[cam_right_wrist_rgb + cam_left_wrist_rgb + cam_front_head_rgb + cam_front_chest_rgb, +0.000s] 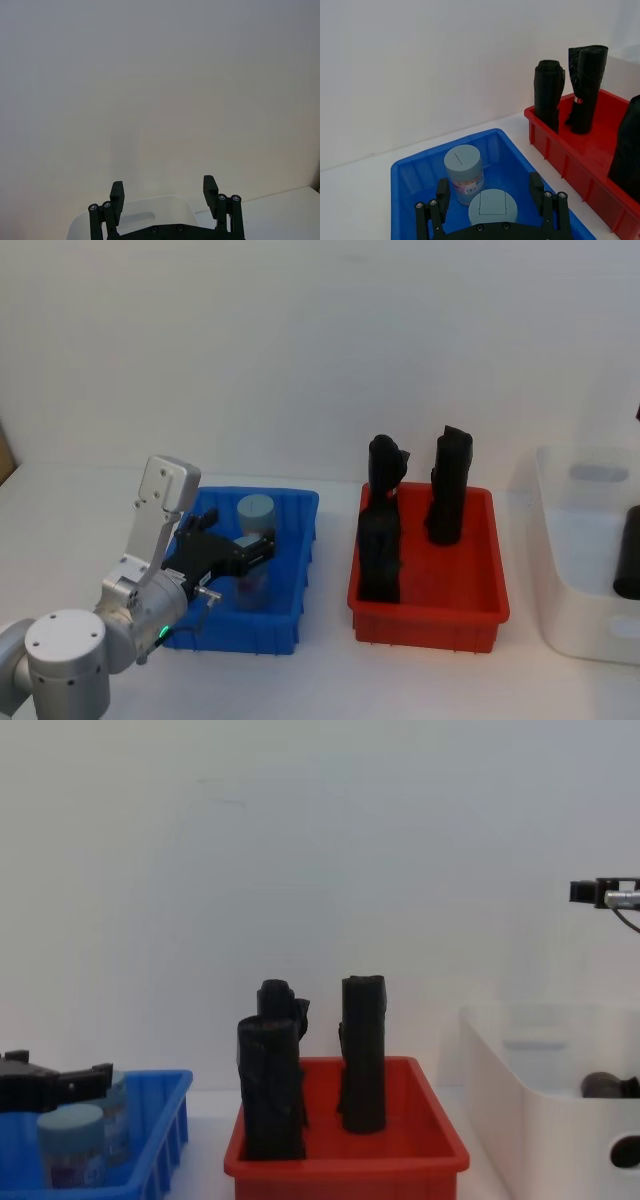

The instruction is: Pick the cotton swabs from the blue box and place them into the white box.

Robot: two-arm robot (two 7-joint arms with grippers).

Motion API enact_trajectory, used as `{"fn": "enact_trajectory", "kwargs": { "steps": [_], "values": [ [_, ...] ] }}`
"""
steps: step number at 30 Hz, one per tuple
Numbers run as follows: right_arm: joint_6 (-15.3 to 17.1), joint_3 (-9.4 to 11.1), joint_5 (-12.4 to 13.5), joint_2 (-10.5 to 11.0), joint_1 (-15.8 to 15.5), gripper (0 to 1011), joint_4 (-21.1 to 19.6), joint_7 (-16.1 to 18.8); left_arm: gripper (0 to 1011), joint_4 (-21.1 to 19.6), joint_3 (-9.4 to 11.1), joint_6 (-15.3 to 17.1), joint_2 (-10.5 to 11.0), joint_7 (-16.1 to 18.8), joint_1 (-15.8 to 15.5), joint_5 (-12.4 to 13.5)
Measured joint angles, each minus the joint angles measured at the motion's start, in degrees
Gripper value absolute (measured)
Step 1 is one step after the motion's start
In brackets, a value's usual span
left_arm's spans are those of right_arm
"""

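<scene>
We are finding no text, brand or number that we can read. We are seeing only a pale label [469, 186] with reddish print on one cotton swabs jar [463, 162] in the blue box [430, 151], too small to make out.

You are looking at smooth, glossy plastic in the blue box [250, 630] and in the red bin [430, 625] at its three o'clock, while the white box [580, 630] farther toward three o'clock is showing a duller smooth plastic. The cotton swabs [464, 172] are sitting in clear plastic jars that are wearing matt grey-blue lids and paper-like labels, and the black rolls [450, 490] are showing crinkled, faintly shiny film. The left gripper [489, 186] is showing matt black fingers [442, 192].
</scene>
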Motion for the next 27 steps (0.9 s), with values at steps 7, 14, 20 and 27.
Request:
{"fn": "enact_trajectory", "kwargs": {
  "steps": [7, 14, 20, 27],
  "values": [
    [0.0, 0.0, 0.0, 0.0, 0.0, 1002, 0.0, 0.0, 1003, 2.26, -0.24, 1.33, -0.33, -2.19, -1.27, 0.13],
    [0.0, 0.0, 0.0, 0.0, 0.0, 1002, 0.0, 0.0, 1003, 4.61, -0.22, 1.73, -1.01, -4.55, -2.44, 0.07],
    [0.0, 0.0, 0.0, 0.0, 0.0, 1002, -0.01, 0.0, 1003, 6.05, -0.04, 2.04, -1.53, -5.85, -3.17, 0.2],
    [0.0, 0.0, 0.0, 0.0, 0.0, 1002, -0.01, 0.01, 1003, 7.33, 0.2, 2.73, -2.13, -6.57, -3.91, 0.69]
  ]
}}
